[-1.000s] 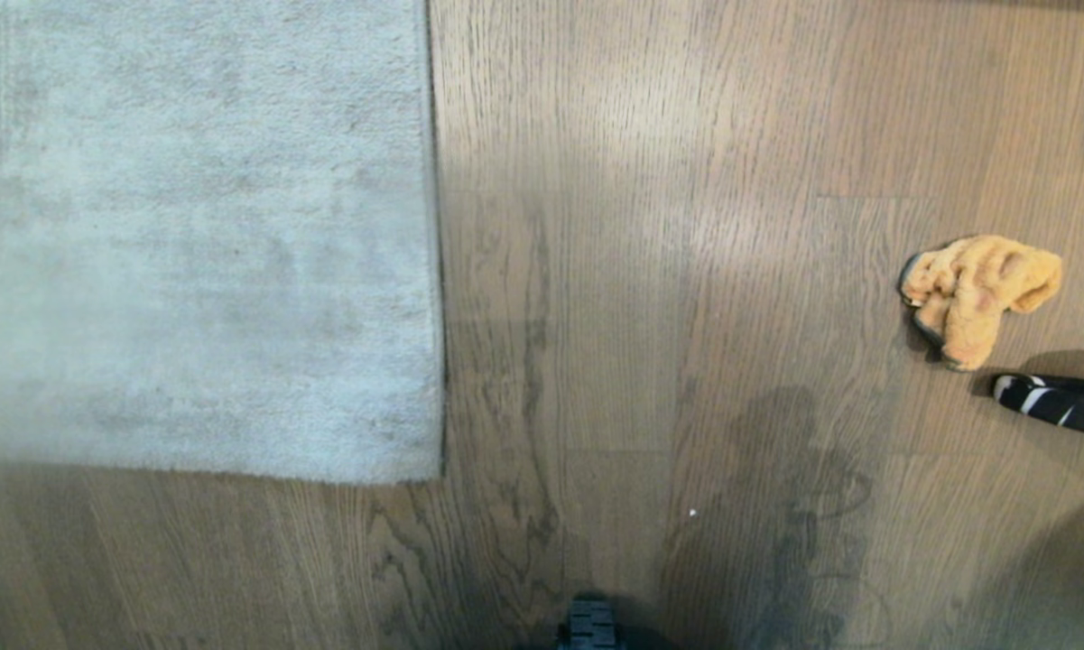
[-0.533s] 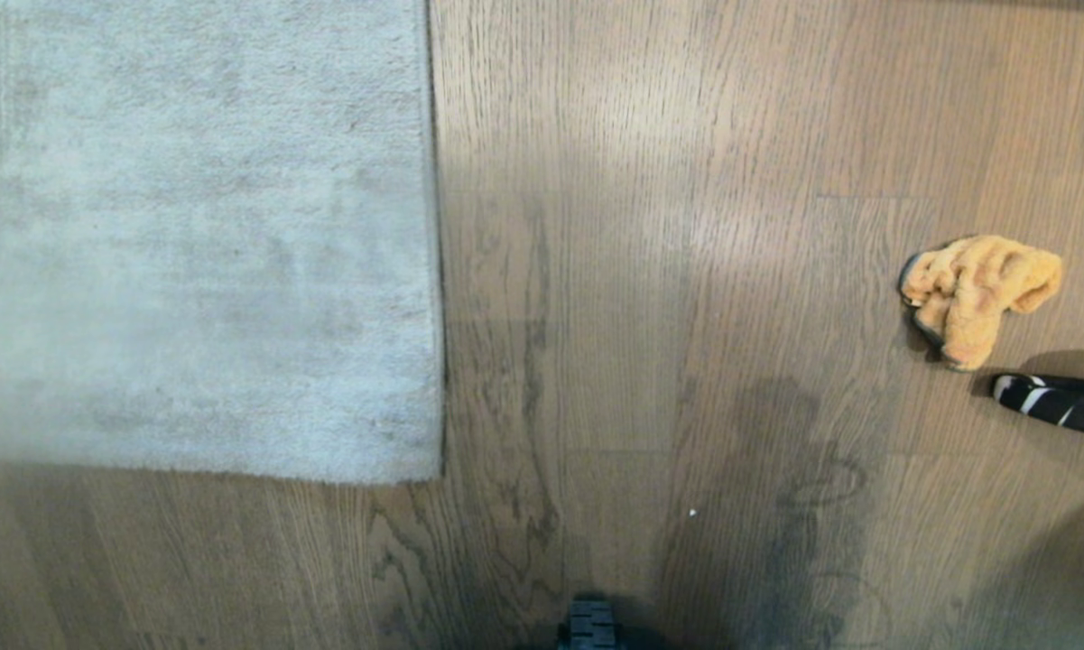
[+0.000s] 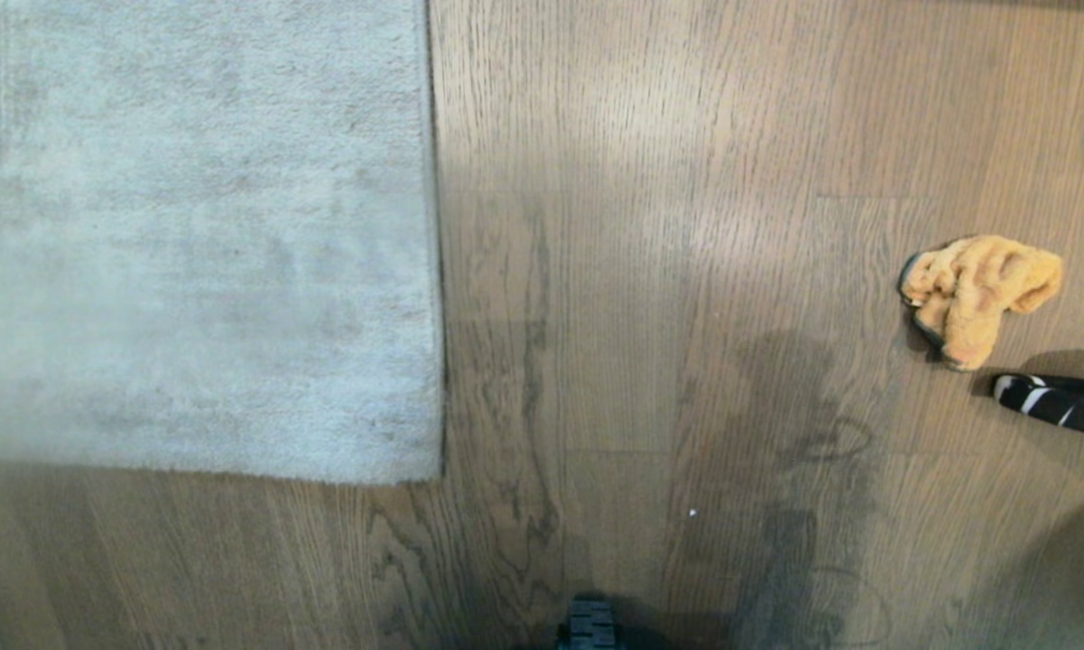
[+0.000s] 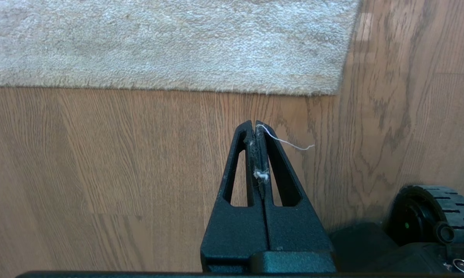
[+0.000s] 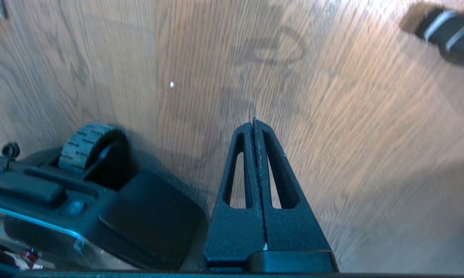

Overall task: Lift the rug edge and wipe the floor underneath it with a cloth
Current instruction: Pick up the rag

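Where cloth point(image 3: 979, 293) lies — striped object point(image 3: 1060, 403) beside.

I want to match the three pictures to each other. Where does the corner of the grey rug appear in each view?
Head view: the rug corner is left of centre, low, lying flat on the wood floor.
Left wrist view: the corner is upper right, beyond the shut left end effector.
Right wrist view: not visible for certain.
Shared landmark: the robot's ridged black wheel.
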{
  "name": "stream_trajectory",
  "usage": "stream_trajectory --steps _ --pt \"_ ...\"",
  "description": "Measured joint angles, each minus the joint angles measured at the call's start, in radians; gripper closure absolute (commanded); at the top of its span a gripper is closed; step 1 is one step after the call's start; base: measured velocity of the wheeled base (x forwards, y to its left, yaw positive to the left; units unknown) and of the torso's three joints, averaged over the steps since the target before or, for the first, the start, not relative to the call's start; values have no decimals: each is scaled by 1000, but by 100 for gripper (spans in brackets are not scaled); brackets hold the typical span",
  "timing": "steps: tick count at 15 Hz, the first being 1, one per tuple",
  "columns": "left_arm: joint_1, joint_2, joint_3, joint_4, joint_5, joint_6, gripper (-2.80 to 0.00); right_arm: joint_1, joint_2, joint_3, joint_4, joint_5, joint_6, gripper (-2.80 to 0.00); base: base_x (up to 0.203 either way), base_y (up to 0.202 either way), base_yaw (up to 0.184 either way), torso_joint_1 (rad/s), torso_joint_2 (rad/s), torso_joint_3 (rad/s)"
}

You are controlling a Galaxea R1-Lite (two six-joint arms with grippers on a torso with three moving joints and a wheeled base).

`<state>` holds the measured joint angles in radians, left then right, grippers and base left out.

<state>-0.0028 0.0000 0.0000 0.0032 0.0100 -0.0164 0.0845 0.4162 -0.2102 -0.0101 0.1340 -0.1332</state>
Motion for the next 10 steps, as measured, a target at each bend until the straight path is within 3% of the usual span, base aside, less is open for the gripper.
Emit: stream_trajectory --steps 10 --pt "0 0 0 0 0 0 0 -25 490 -92 -394 -47 -1 0 0 0 0 0 0 0"
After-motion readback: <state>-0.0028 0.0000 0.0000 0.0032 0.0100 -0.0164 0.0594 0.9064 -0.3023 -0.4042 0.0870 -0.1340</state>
